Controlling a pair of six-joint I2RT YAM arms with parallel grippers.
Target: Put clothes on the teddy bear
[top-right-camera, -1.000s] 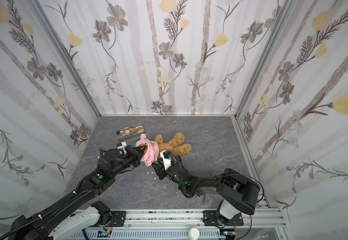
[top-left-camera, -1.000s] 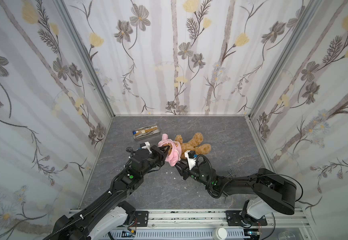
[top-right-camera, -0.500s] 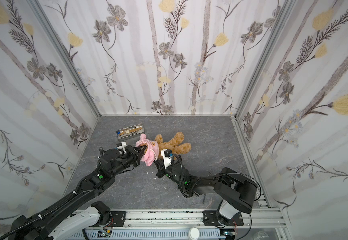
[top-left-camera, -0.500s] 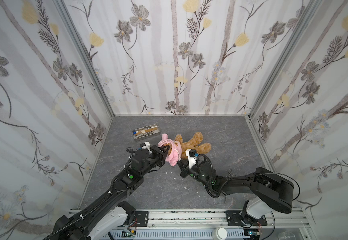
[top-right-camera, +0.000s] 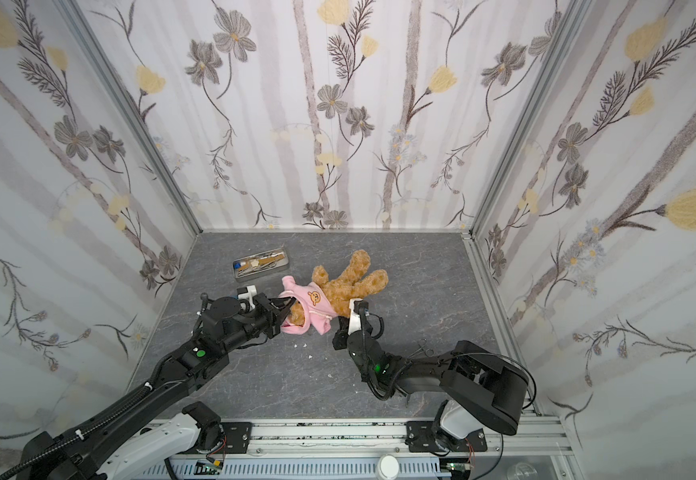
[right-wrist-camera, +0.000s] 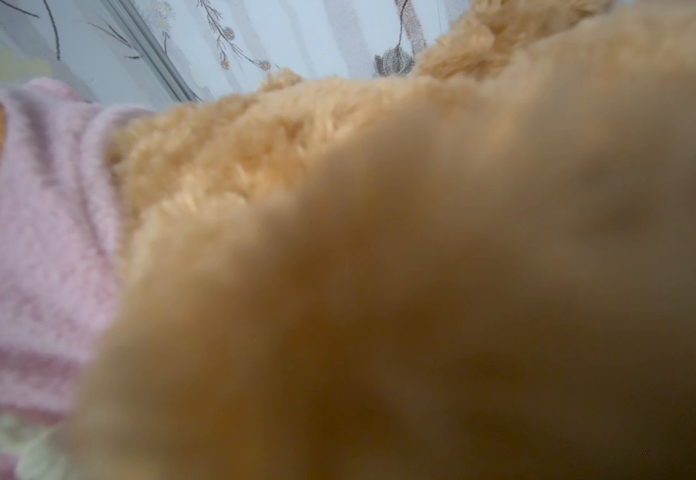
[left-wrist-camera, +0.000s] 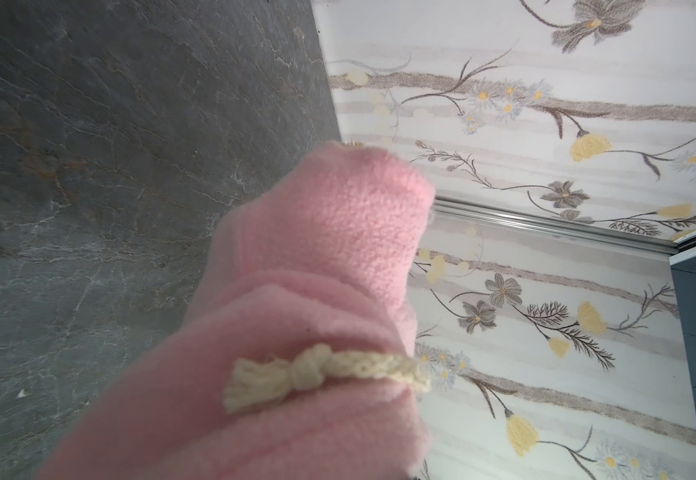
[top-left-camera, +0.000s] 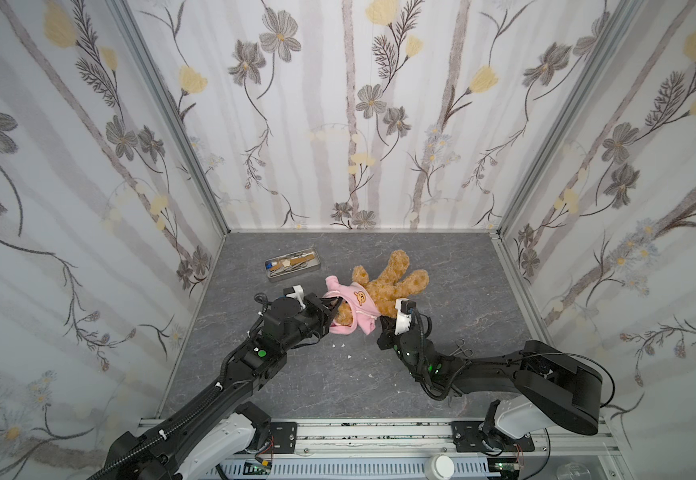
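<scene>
The teddy bear (top-left-camera: pixel 388 286) (top-right-camera: pixel 346 286) lies on the grey floor with its legs toward the back right. A pink shirt (top-left-camera: pixel 359 307) (top-right-camera: pixel 317 311) with an orange bear emblem covers its head and upper body. My left gripper (top-left-camera: pixel 336 311) (top-right-camera: pixel 288 311) is shut on the shirt's edge at the head end. In the left wrist view the pink shirt (left-wrist-camera: pixel 317 257) and its cream drawstring (left-wrist-camera: pixel 329 372) hide the jaws. My right gripper (top-left-camera: pixel 384 322) (top-right-camera: pixel 340 322) is shut on the bear's near side beside the shirt hem. Blurred teddy bear (right-wrist-camera: pixel 379 249) fur fills the right wrist view, next to the pink shirt (right-wrist-camera: pixel 34 249).
A metal tray (top-left-camera: pixel 273 274) (top-right-camera: pixel 238 274) of small tools sits at the back left, close to the left wall. Metal forceps (top-left-camera: pixel 462 347) (top-right-camera: pixel 423 347) lie on the floor by the right arm. Small white scraps (top-left-camera: pixel 340 345) lie in front of the bear. Patterned walls close in three sides.
My right gripper has moved in toward the bear's side and its jaws have shut there. The left gripper has kept its place, and the shirt has shifted to the right.
</scene>
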